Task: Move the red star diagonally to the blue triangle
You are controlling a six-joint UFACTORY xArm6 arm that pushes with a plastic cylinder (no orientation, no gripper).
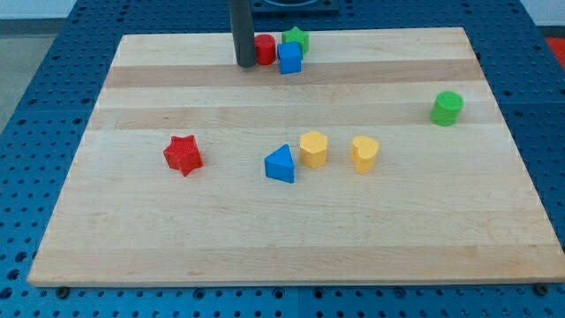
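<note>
My tip [245, 64] rests at the top of the table [282, 247], far from the red star [183, 155].

I have no hand, only a rod, so there is nothing to spread or pinch. Just beside my tip toward the view's right sits a red block [265, 49], touching or nearly touching a blue block [290, 58], with a green star [296, 38] behind them. The red star lies well below my tip and toward the view's left. The blue triangle [281, 164] lies well below my tip, slightly right; beyond it stand two yellow blocks [313, 149] [364, 154]. A green cylinder [447, 108] sits far to the right.
</note>
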